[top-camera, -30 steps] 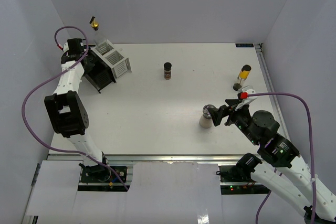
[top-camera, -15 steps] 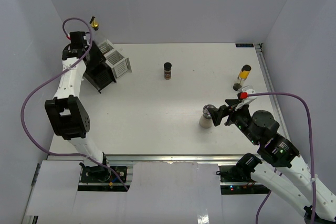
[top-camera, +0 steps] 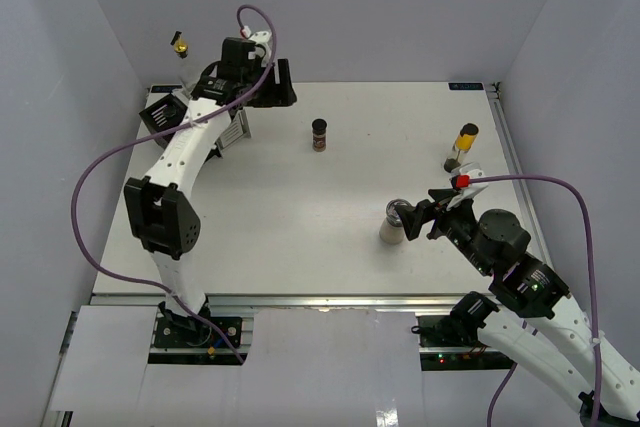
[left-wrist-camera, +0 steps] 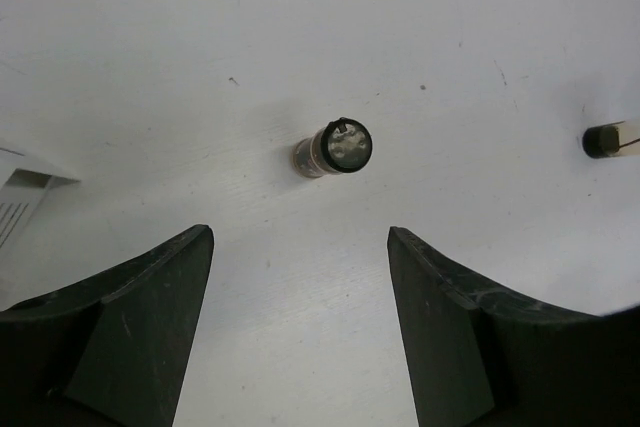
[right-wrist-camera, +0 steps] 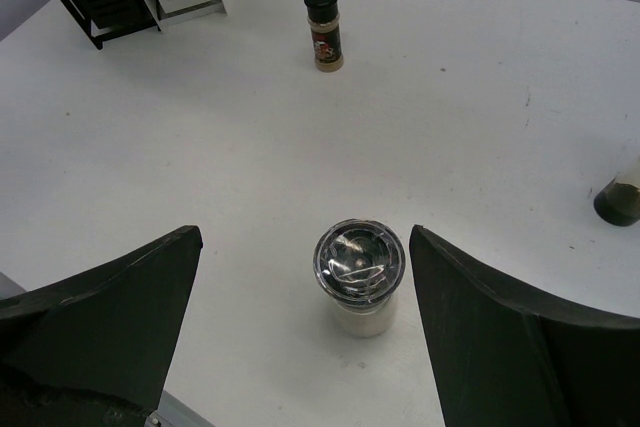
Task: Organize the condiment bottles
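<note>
Since the earlier frame the left arm has swung from the racks at far left toward the middle. The left gripper [top-camera: 281, 85] now hangs over the table's [top-camera: 300, 207] far edge, jaws spread and empty. The right gripper [top-camera: 420, 215] has not shifted: released, fingers well above the cream shaker [top-camera: 393, 223] and apart from it.

The step in hand appears to be fetching the brown spice jar [top-camera: 319, 134], which stands upright at far centre, just right of the left gripper. Recommended: centre the jar between the fingers, descend, and clamp the body below the cap.

Nothing blocks that approach. The yellow-filled bottle [top-camera: 462, 147] stands well apart at right. The gold-pourer bottle [top-camera: 180, 47] stands by the black rack [top-camera: 160, 112]; its slot cannot be told.
</note>
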